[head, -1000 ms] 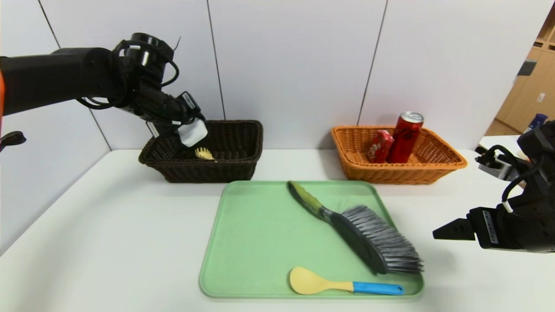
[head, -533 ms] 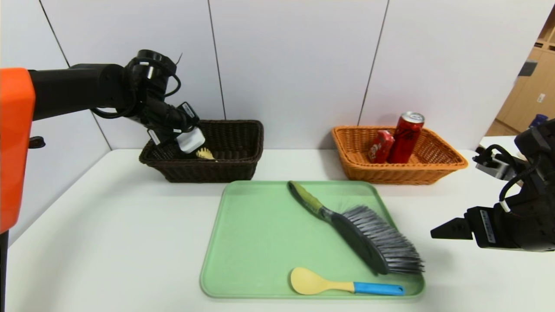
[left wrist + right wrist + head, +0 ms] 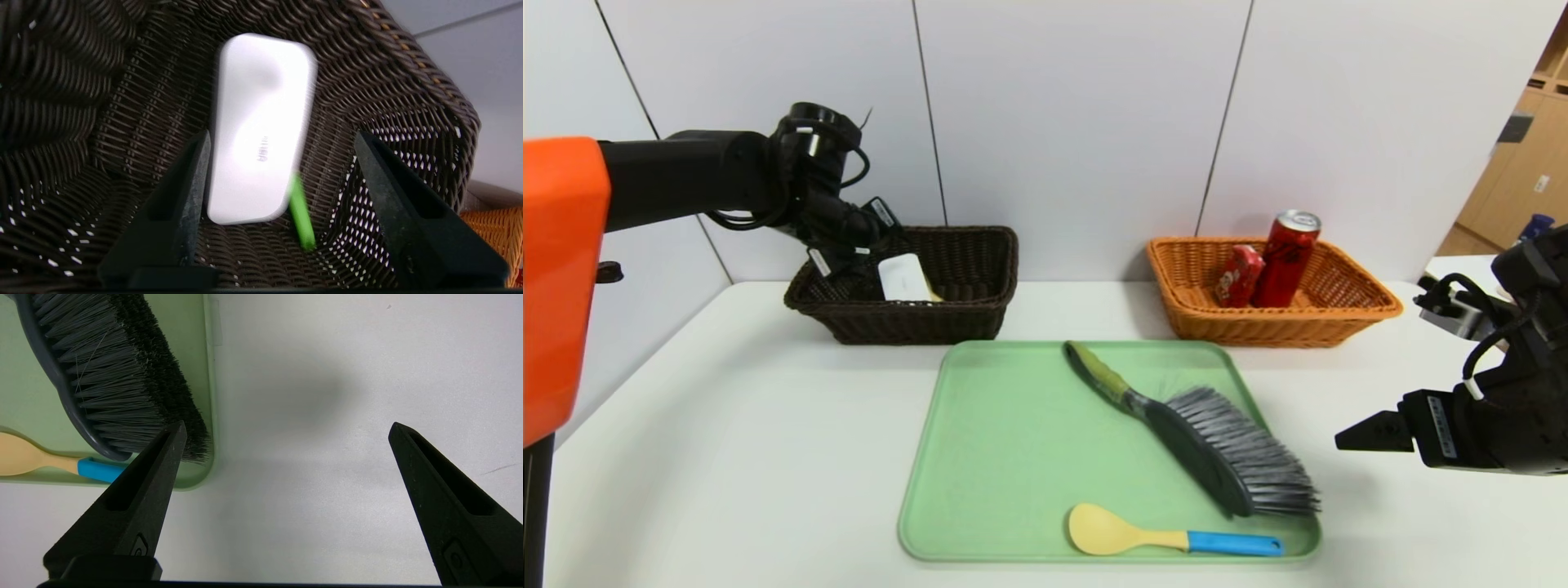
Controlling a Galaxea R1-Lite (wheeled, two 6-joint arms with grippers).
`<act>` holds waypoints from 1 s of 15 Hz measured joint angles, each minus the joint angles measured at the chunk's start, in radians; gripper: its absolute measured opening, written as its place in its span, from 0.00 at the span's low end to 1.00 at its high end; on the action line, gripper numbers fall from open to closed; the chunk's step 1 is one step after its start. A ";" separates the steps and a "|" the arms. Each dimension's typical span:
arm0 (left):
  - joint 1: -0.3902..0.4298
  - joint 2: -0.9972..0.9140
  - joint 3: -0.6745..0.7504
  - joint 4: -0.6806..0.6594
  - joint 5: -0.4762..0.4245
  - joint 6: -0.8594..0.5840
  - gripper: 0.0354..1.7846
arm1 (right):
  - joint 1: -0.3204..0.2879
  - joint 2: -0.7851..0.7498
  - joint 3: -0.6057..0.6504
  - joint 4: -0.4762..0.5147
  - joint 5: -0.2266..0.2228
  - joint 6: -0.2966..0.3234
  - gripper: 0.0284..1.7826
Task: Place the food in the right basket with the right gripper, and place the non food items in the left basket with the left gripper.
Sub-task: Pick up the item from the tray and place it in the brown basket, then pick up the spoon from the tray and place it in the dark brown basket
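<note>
The white case [image 3: 903, 278] lies loose in the dark brown left basket [image 3: 980, 245], over the fork-spoon whose green handle [image 3: 302, 220] pokes out beside it. My left gripper [image 3: 866, 257] hovers inside that basket, open, with the case [image 3: 261, 126] just beyond its spread fingers and not gripped. The brush [image 3: 1217, 441] and the blue-handled yellow spoon [image 3: 1143, 536] rest on the green tray [image 3: 996, 457]. The red can [image 3: 1286, 257] and the snack packet [image 3: 1239, 276] stand in the orange right basket [image 3: 1339, 314]. My right gripper [image 3: 1347, 441] hangs open and empty over the table, right of the tray.
In the right wrist view the brush bristles [image 3: 114, 375] and spoon [image 3: 24, 457] lie by the tray's edge [image 3: 208, 375], next to my right gripper [image 3: 287, 425]. The white table runs to a wall behind the baskets. A wooden cabinet stands far right.
My left gripper sank lower into the dark basket and opened. The white case left its fingers and now lies in the basket. The right arm stayed put.
</note>
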 joint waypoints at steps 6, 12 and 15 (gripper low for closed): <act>-0.022 -0.035 0.000 -0.186 0.091 -0.001 0.84 | 0.003 0.000 0.003 0.000 0.001 0.001 0.96; -0.224 -0.133 0.001 -0.163 0.317 0.127 0.90 | 0.010 0.019 0.003 -0.002 0.002 0.001 0.96; -0.325 -0.203 0.001 0.053 0.258 0.138 0.92 | 0.011 0.024 0.003 -0.003 0.001 0.003 0.96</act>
